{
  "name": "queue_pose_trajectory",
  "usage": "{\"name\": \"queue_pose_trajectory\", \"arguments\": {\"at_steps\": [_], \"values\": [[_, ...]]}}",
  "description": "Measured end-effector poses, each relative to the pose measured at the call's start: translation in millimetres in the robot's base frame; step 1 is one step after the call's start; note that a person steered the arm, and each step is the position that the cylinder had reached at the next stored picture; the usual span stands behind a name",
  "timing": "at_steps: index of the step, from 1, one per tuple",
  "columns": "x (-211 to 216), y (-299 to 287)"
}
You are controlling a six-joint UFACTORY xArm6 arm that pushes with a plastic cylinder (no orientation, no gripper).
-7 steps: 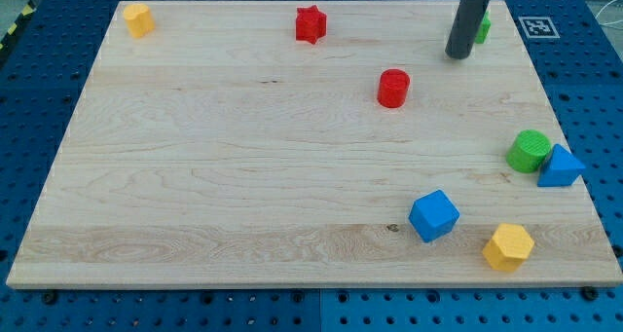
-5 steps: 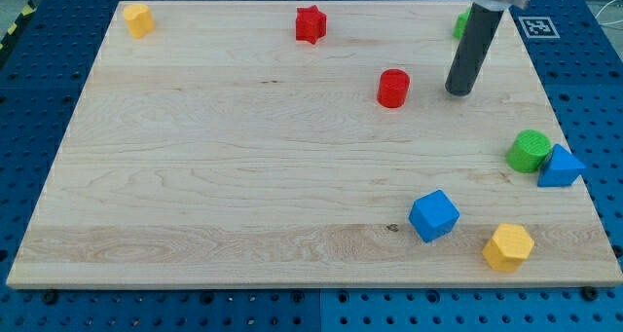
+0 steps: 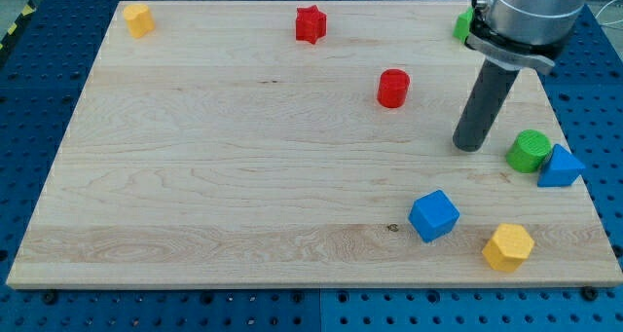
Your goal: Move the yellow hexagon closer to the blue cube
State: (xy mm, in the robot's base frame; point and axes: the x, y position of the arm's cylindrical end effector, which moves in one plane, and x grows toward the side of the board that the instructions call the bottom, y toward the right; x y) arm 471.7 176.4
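Note:
The yellow hexagon point(image 3: 508, 246) lies near the board's bottom right corner. The blue cube point(image 3: 433, 216) sits just to its upper left, a small gap apart. My tip point(image 3: 469, 145) rests on the board above both, up and right of the blue cube, and left of the green cylinder point(image 3: 528, 150). It touches no block.
A blue triangular block point(image 3: 562, 166) touches the green cylinder at the right edge. A red cylinder point(image 3: 393, 88) is up and left of my tip. A red star point(image 3: 311, 23), a second yellow block point(image 3: 138, 19) and a green block point(image 3: 463, 24) lie along the top.
My tip has moved down the view's right side, from near the green block at the top to beside the green cylinder. No block has moved.

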Motion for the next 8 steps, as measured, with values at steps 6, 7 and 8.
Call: {"name": "queue_pose_trajectory", "arguments": {"at_steps": [6, 7, 8], "values": [[73, 37], [77, 76], [93, 105]]}}
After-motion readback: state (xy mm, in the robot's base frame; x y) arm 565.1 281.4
